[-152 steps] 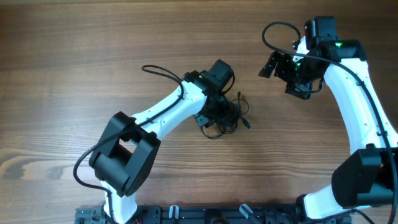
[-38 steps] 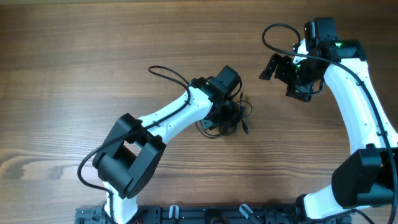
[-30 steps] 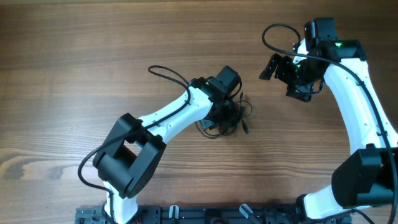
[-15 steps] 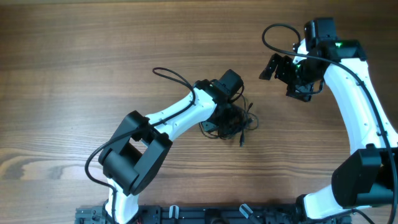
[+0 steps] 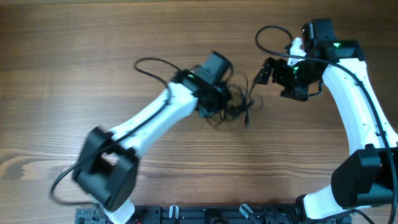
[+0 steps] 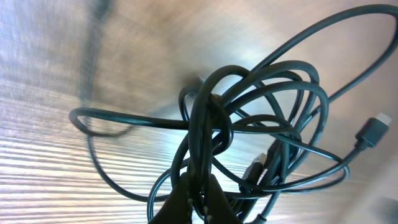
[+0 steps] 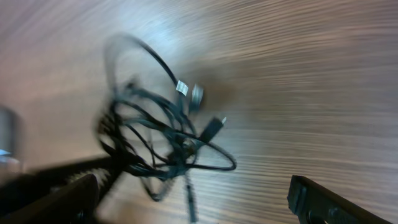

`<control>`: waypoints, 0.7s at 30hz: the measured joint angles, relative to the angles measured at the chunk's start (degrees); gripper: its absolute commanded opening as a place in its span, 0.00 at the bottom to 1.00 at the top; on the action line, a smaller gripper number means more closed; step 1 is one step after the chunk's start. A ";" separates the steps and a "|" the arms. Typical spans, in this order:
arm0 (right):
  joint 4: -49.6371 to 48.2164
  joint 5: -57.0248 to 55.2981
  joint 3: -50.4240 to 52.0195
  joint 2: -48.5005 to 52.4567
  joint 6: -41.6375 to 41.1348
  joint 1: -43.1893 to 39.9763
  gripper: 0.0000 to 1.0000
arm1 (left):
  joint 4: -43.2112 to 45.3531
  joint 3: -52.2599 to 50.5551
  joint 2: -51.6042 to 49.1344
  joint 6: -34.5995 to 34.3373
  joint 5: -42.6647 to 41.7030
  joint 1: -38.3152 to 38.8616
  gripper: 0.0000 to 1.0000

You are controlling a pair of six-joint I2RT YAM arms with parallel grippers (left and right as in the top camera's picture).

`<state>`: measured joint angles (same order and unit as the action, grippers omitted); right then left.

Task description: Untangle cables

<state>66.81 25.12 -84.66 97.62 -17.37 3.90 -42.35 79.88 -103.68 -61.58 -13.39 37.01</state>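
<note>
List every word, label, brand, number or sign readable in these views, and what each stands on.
None can be read.
The cables, their plug, the left arm, the right arm and the wooden table show no lettering.
The right wrist view is motion-blurred, so any small print there is lost.

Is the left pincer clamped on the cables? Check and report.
Yes, the left wrist view shows the left pincer pinched shut on strands of the tangled cables.
</note>
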 measured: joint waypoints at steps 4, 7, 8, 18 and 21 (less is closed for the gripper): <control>0.09 2.95 0.00 0.00 2.64 3.02 1.00 | 0.44 1.01 5.38 -0.61 -1.11 -3.28 0.04; 0.09 3.98 0.00 0.00 3.19 5.16 1.00 | 1.14 1.09 7.39 -1.40 -2.62 -5.70 0.04; 0.07 4.24 0.00 0.00 3.39 5.88 1.00 | 1.29 1.09 7.58 -1.84 -3.13 -6.40 0.04; -2.80 4.87 0.00 0.00 2.01 11.85 1.00 | 1.29 1.09 7.58 -5.64 -8.17 -8.04 0.04; -3.69 4.90 0.00 0.00 0.76 12.20 1.00 | 1.31 1.09 7.58 -6.49 -9.68 -8.07 0.04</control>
<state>63.11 30.02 -84.66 97.62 -16.60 16.10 -41.04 80.97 -96.09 -68.07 -23.07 28.95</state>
